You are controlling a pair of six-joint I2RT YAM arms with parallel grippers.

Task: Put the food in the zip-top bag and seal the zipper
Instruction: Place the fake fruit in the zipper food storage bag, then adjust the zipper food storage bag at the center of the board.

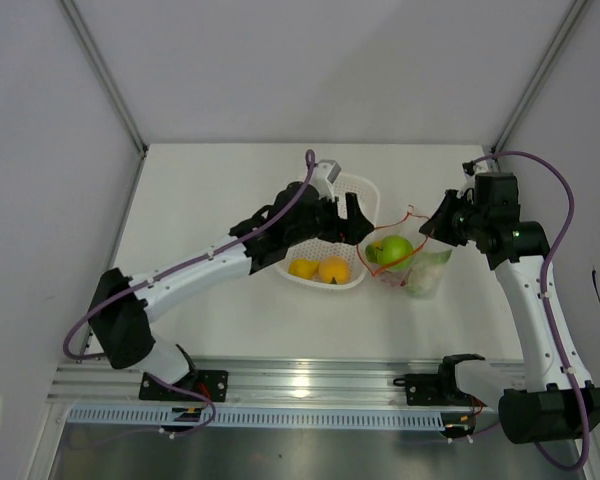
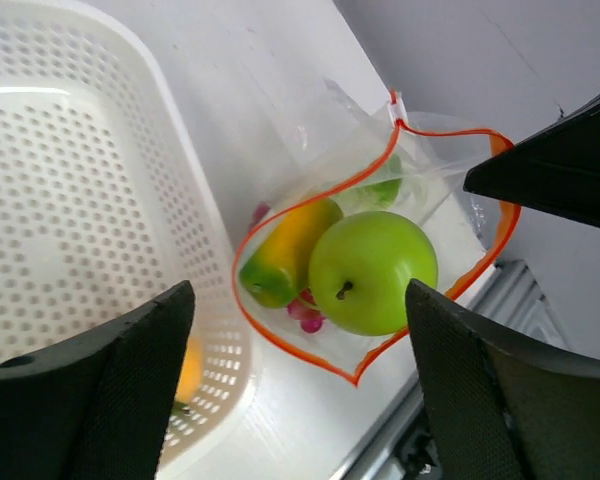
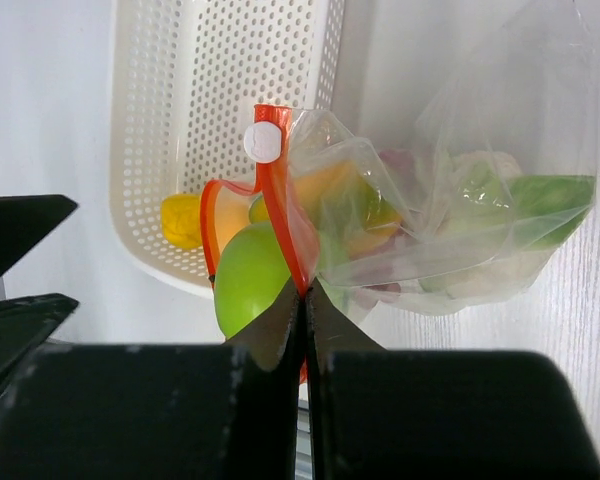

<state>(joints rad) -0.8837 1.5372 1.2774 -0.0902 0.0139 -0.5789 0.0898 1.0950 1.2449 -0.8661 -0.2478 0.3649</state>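
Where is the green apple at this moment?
In the top view the green apple sits in the open mouth of the zip-top bag, just right of the white basket, beside the mango.

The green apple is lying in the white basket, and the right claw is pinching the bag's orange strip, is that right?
Not quite. The green apple lies inside the zip-top bag, at its open mouth, not in the white basket; the left wrist view shows it. The right gripper does pinch the orange zipper.

The green apple (image 2: 372, 272) and mango (image 2: 292, 245) hide most of the red grapes (image 2: 306, 313).
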